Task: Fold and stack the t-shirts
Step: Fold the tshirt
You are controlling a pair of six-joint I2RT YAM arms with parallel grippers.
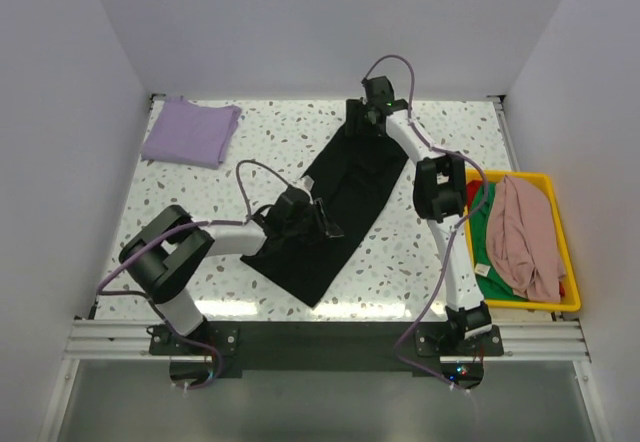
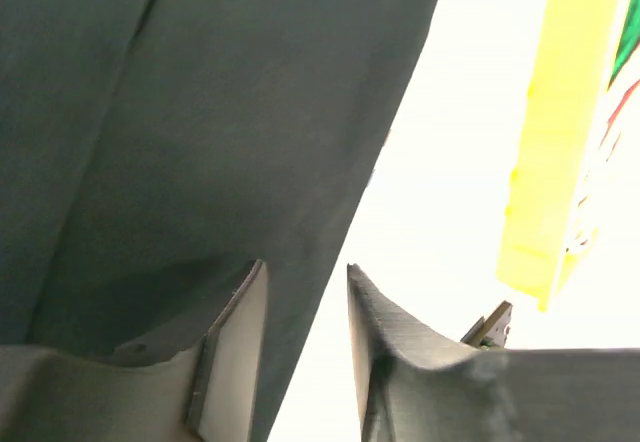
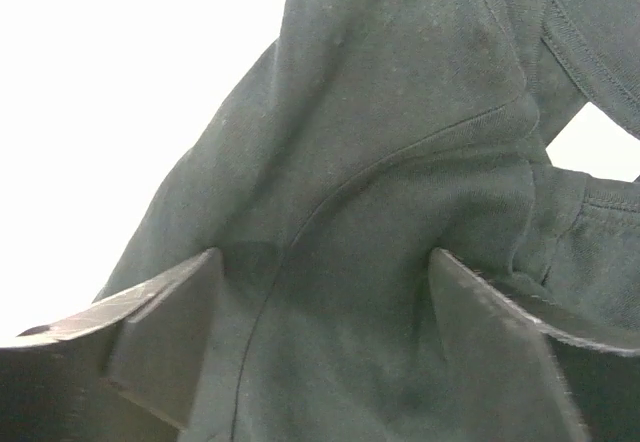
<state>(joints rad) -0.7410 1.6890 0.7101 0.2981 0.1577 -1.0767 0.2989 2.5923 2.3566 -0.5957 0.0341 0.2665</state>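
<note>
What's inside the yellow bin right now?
A dusty pink t-shirt lies on top of a green t-shirt in the yellow bin, with a red sliver at the far corner. Anything beneath them, and the bin floor, is covered.

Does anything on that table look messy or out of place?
The black t-shirt lies slantwise across the table, bunched and rumpled at its far end, unlike the lavender t-shirt folded flat in the far left corner. The pink t-shirt is heaped unfolded in the yellow bin.
</note>
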